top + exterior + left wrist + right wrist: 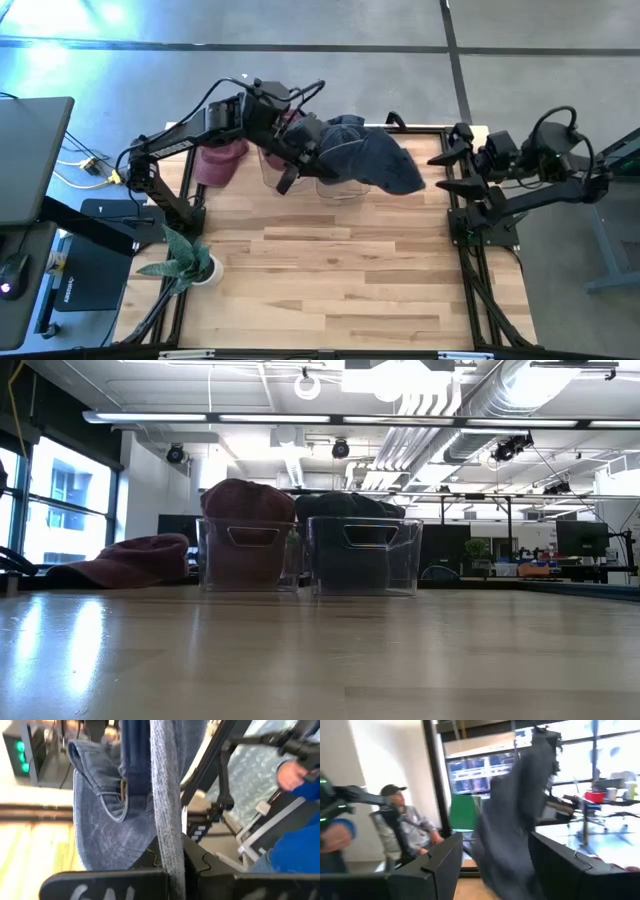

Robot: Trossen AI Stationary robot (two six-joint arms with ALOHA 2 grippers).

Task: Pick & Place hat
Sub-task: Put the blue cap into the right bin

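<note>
The wooden table (330,270) lies bare across the frame's lower half; two clear bins (362,556) and a maroon hat (220,162) crowd its top edge. The left gripper (300,160), upper centre, is clenched on the blue denim hat (375,160), draped above the bins. The right gripper (452,165), at the right edge, stands released, fingers apart.

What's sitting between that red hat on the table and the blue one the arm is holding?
In the high view, the left end effector and its arm lie between the red hat and the blue hat, over a clear bin.
</note>
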